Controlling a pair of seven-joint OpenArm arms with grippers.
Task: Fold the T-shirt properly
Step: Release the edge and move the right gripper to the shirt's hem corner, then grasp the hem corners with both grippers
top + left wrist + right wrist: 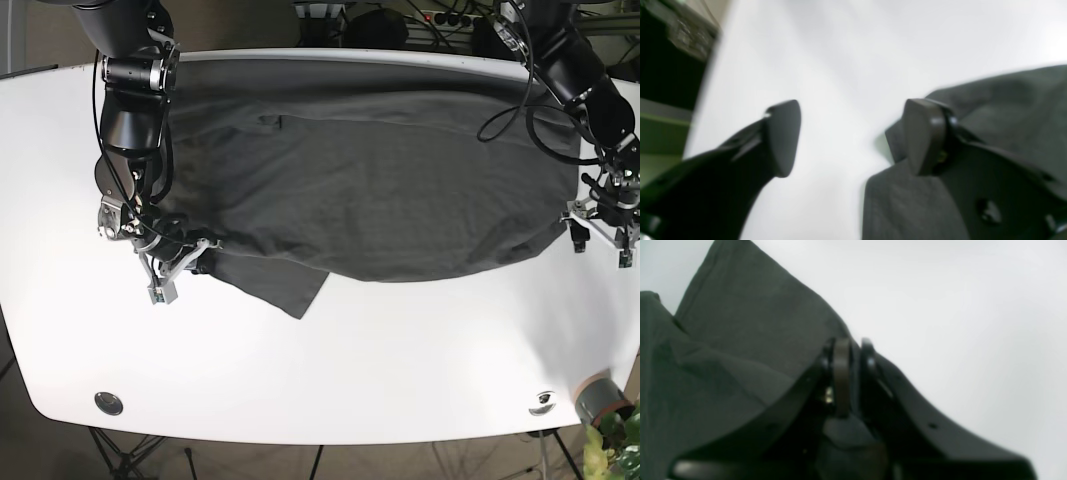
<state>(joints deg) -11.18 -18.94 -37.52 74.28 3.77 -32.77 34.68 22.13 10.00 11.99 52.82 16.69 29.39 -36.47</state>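
The right tool has its fingers pressed together, pinching a fold of the dark grey T-shirt at the garment's lower corner on the base view's left. The left tool stands spread, one finger over bare white counter, the other over the shirt's edge. The shirt lies spread wide across the counter's far half, one flap hanging toward the near side.

Lab: white table, tripod legs, cables.

Both wrist views blurred; T-shirt nearly reaches far table edge.
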